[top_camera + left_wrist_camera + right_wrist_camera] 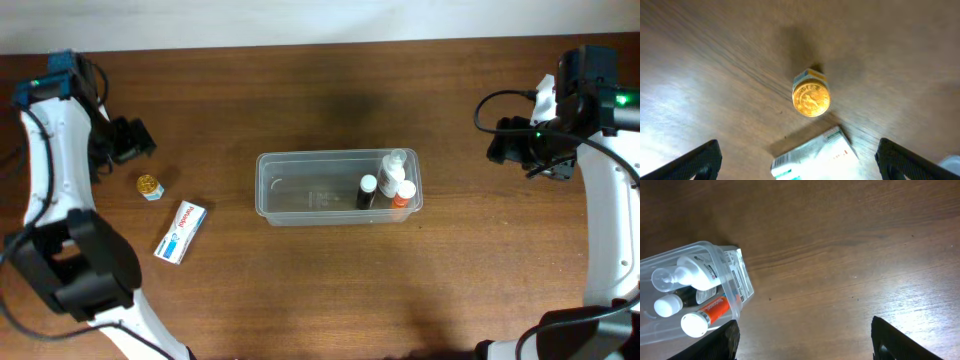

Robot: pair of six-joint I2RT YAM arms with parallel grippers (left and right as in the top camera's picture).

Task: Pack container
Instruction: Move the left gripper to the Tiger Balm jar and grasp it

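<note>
The clear plastic container (300, 190) sits mid-table and holds three small bottles at its right end: a white one (393, 164), a dark one with a white cap (367, 190) and an orange one (402, 193). It also shows in the right wrist view (735, 285). A small gold-capped jar (149, 186) and a white box (181, 231) lie on the table to the left; both show in the left wrist view, the jar (811, 98) and the box (817, 157). My left gripper (800, 162) is open above them. My right gripper (805, 342) is open and empty, right of the container.
The table is dark wood (330, 290). The left arm (60, 150) runs down the left side and the right arm (605, 190) down the right side. A pale wall edge lies along the back.
</note>
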